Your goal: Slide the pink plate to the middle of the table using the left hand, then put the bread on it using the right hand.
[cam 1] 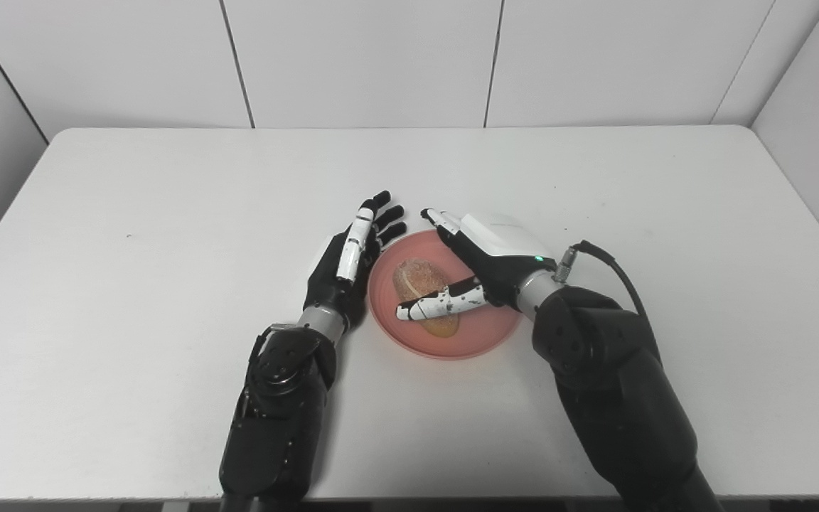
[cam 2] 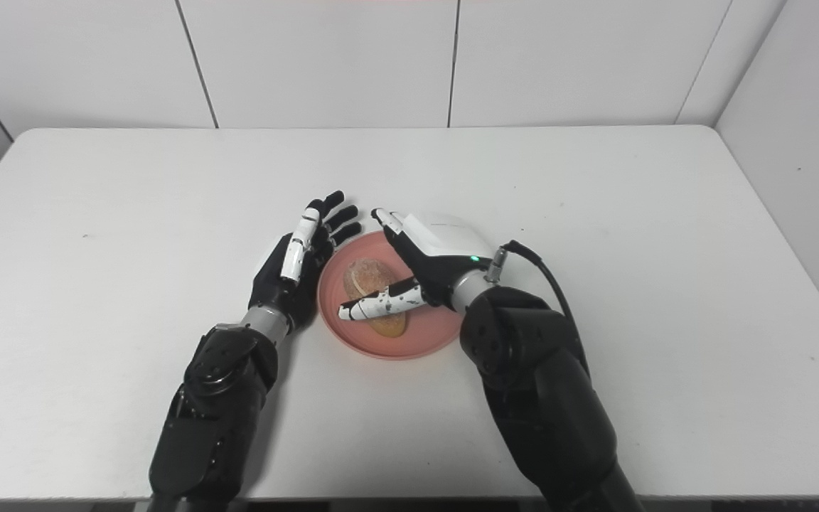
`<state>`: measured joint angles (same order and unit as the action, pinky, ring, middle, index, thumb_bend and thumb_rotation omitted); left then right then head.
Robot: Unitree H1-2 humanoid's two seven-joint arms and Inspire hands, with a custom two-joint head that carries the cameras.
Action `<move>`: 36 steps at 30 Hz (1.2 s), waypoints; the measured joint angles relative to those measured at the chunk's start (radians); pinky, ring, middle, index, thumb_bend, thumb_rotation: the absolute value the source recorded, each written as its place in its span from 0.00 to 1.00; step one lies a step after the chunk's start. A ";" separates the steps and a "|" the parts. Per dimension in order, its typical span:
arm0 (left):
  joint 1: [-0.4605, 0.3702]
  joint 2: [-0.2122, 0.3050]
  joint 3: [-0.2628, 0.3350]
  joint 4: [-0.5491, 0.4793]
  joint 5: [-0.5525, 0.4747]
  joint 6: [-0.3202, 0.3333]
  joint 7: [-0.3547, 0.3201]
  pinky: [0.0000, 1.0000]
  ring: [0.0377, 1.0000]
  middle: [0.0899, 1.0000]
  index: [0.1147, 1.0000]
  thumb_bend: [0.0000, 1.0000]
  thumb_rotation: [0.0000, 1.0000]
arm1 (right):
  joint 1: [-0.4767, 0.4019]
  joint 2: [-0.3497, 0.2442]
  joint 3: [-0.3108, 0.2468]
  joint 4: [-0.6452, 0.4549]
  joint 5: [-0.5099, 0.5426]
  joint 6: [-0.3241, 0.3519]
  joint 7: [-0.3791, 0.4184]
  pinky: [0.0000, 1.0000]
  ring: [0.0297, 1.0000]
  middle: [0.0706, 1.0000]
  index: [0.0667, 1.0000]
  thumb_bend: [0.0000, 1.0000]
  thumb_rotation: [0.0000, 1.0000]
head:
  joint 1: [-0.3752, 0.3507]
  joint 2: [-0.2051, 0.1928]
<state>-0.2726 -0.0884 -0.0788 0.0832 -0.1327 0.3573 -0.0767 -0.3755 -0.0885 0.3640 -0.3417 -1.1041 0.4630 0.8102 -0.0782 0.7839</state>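
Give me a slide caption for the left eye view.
Bread lies on the pink plate; open right hand above it, open left hand beside the rim.

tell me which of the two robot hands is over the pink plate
The right hand, open, its thumb across the brown bread on the pink plate. The left hand stands beside the rim.

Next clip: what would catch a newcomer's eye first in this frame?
The pink plate near the middle of the white table, with the bread lying on it, is the only colour in the scene. Two black-and-white hands flank it: the left hand open beside the plate's left rim, the right hand open over the plate, its thumb crossing above the bread.
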 measured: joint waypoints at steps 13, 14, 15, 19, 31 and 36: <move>0.030 0.001 0.005 -0.027 0.006 -0.026 0.004 0.93 0.92 0.92 0.92 0.33 1.00 | 0.198 0.019 -0.136 -0.028 0.255 -0.134 -0.475 0.83 0.93 0.97 0.98 0.76 0.95 | -0.017 0.000; 0.035 0.001 0.005 -0.032 0.010 -0.032 0.012 0.93 0.92 0.93 0.93 0.32 1.00 | 0.220 0.026 -0.148 -0.026 0.280 -0.147 -0.514 0.83 0.93 0.97 0.98 0.72 0.97 | -0.017 0.000; 0.041 0.001 0.005 -0.036 0.018 -0.038 0.017 0.93 0.92 0.93 0.93 0.32 1.00 | 0.238 0.031 -0.159 -0.021 0.310 -0.170 -0.546 0.83 0.93 0.97 0.98 0.71 0.98 | -0.017 -0.002; 0.065 0.003 0.001 -0.039 0.048 -0.093 0.027 0.93 0.93 0.94 0.94 0.35 1.00 | 0.300 0.058 -0.217 0.027 0.424 -0.246 -0.688 0.88 0.95 0.98 0.97 0.65 1.00 | -0.014 -0.006; 0.154 0.017 0.001 -0.109 0.110 -0.160 0.039 0.95 0.96 0.96 0.96 0.35 1.00 | 0.370 0.147 -0.291 0.186 0.734 -0.375 -0.865 0.90 0.93 0.92 0.91 0.28 1.00 | -0.021 -0.017; 0.163 0.030 -0.002 -0.110 0.119 -0.181 0.039 0.94 0.95 0.96 0.96 0.34 1.00 | 0.380 0.167 -0.293 0.212 0.792 -0.410 -0.888 0.89 0.94 0.93 0.92 0.24 1.00 | -0.025 -0.025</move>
<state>-0.1094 -0.0580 -0.0807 -0.0268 -0.0132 0.1762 -0.0379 0.0042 0.0786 0.0714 -0.1297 -0.3120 0.0533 -0.0778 -0.1028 0.7593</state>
